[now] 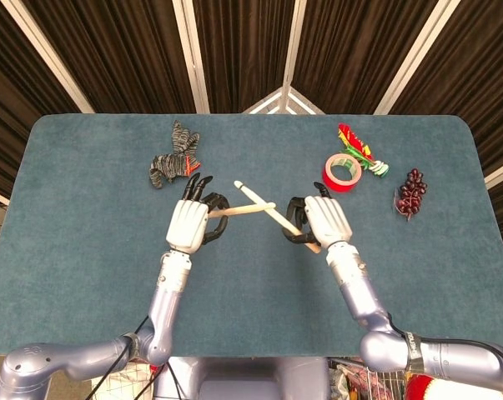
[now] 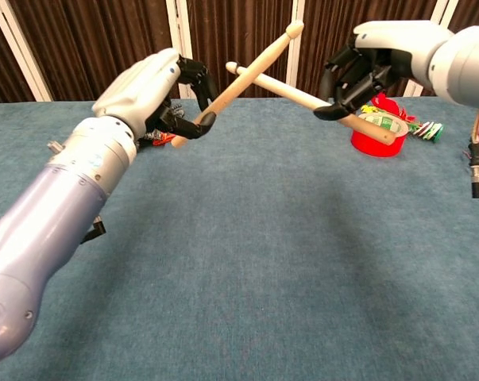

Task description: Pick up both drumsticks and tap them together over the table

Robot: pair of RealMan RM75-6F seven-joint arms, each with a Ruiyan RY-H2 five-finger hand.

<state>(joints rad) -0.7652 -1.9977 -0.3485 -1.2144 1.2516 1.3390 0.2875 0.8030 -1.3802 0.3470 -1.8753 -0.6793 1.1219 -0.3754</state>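
The left hand [image 1: 188, 225] is closed around the butt end of a pale wooden drumstick [image 2: 247, 74], its dark fingers [image 2: 193, 79] wrapped over the shaft so the stick runs up and toward two o'clock in the chest view, tip high against the curtain. The right hand [image 1: 324, 220] holds the second pale wooden drumstick [image 2: 291, 91] the same way, fingers curled round the lower third, the shaft pointing toward ten o'clock. Gripping low leaves most of each stick free, which suits a tap near the tips.

In the chest view the two shafts cross in an X just below their tips, well above the blue felt-covered bench [image 1: 93, 250]. From above they meet between the hands at about the middle of the bench. Whether the sticks are touching at the crossing or only overlapping in line of sight I cannot tell; I judge this to be the tapping step itself, with both picks done.

Further out, at about eleven o'clock from the left hand, lies a grey striped knitted glove [image 1: 173, 160]. At one o'clock from the right hand stands a red roll of tape [image 1: 342, 172], beyond it a coloured feather shuttlecock, and at three o'clock a dark red bunch of toy grapes [image 1: 411, 193].
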